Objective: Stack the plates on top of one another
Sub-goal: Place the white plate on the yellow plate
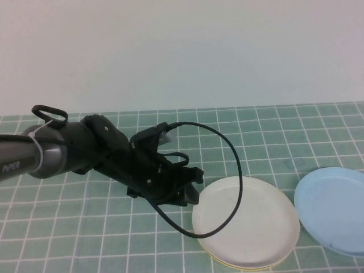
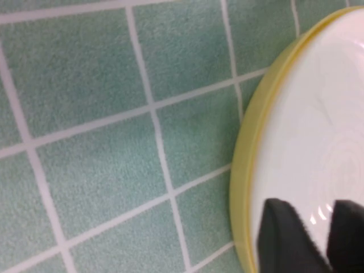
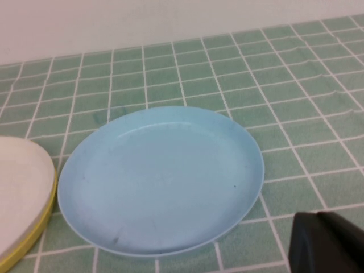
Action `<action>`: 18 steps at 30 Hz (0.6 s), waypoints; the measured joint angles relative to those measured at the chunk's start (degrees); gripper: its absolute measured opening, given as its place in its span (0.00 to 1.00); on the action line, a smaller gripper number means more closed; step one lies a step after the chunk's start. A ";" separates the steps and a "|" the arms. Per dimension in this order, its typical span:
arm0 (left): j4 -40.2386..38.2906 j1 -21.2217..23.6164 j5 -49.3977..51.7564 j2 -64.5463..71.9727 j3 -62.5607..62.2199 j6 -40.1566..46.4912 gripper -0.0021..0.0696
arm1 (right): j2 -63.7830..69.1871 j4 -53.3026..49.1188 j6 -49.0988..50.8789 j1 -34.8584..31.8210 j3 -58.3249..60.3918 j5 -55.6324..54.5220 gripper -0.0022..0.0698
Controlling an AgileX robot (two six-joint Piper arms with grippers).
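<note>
Reading "IPER" on its arm, left hand [image 1: 190,187] empty, parted, beside white plate [image 1: 250,219].

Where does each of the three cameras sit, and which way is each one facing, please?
High view: raised on the robot's side, angled down at the table; shows the left arm and left gripper at the white plate.
Left wrist view: close above the table, at the white plate on the yellow plate; dark fingertips show.
Right wrist view: low, at the blue plate; a dark part of the right gripper shows.
All three share the white plate.
</note>
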 joint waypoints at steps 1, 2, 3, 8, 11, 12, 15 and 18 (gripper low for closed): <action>0.00 0.00 0.00 0.00 0.00 0.00 0.45 | 0.00 0.00 0.00 0.00 0.00 0.00 0.03; 0.00 0.00 0.00 0.00 0.00 0.00 0.48 | 0.00 0.00 0.00 0.00 0.00 0.00 0.03; 0.00 0.00 0.25 0.00 0.00 0.00 0.50 | 0.00 0.00 0.00 0.00 0.00 0.00 0.03; -0.46 0.00 1.40 -0.14 -0.03 0.12 0.40 | 0.00 0.00 0.00 0.00 0.00 0.00 0.03; -0.46 0.00 1.52 -1.00 -0.03 0.22 0.18 | 0.00 0.00 0.00 0.00 0.00 0.00 0.03; -0.61 0.00 1.52 -1.37 -0.03 0.22 0.09 | 0.00 0.00 0.00 0.00 0.00 0.00 0.03; -1.38 0.00 1.52 -3.54 -0.03 1.37 0.03 | 0.00 0.00 0.00 0.00 0.00 0.00 0.03; -1.38 0.00 1.63 -6.78 -0.03 1.92 0.03 | 0.00 0.00 0.00 0.00 0.00 0.00 0.03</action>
